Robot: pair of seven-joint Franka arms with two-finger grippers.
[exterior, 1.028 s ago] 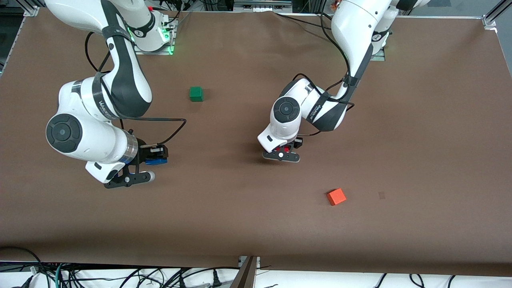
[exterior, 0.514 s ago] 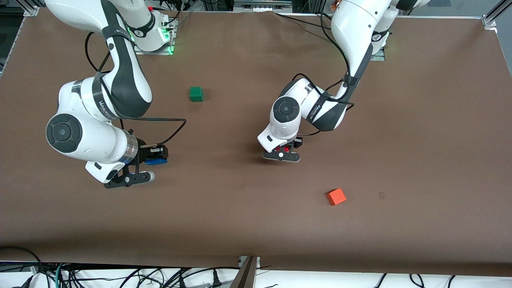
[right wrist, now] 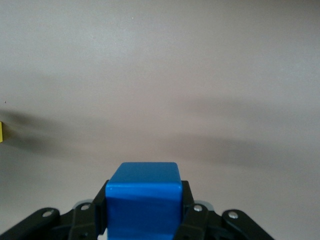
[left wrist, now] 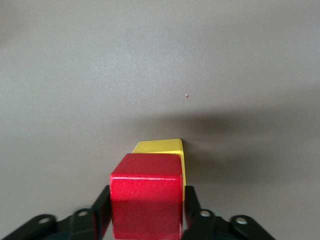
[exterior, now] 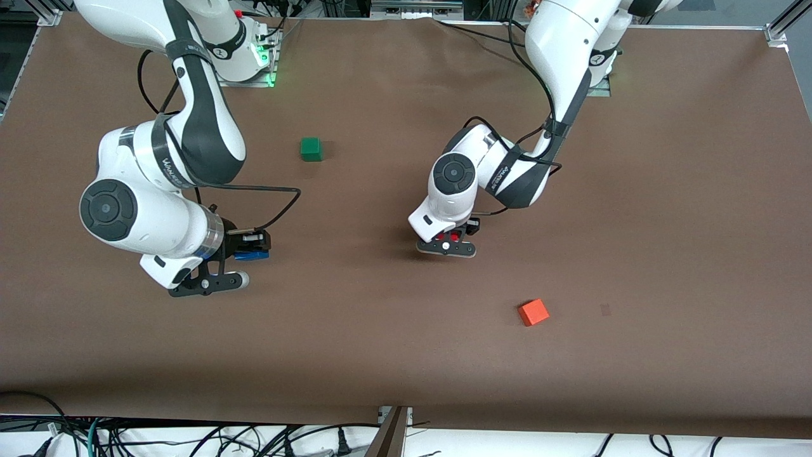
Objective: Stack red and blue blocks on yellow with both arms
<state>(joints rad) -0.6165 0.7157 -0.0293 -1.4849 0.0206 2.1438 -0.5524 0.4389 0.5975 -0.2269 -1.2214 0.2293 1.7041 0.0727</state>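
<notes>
The left gripper (exterior: 449, 242) hangs low over the middle of the brown table (exterior: 666, 209), its fingers (left wrist: 192, 205) clamped on the sides of the red cube (left wrist: 146, 192). In the left wrist view the yellow cube (left wrist: 161, 148) sits directly under the red cube and slightly offset, so that one yellow edge shows past it; whether the two cubes touch cannot be told.

The right gripper (exterior: 244, 249) is over the table toward the right arm's end, well apart from the left gripper, with its fingers (right wrist: 192, 207) closed on the blue cube (right wrist: 144, 200). The blue cube is held clear of the table surface.

A green cube (exterior: 311, 149) rests on the table between the two arms, closer to their bases than either gripper. An orange cube (exterior: 533, 311) lies nearer to the front camera than the left gripper, toward the left arm's end.
</notes>
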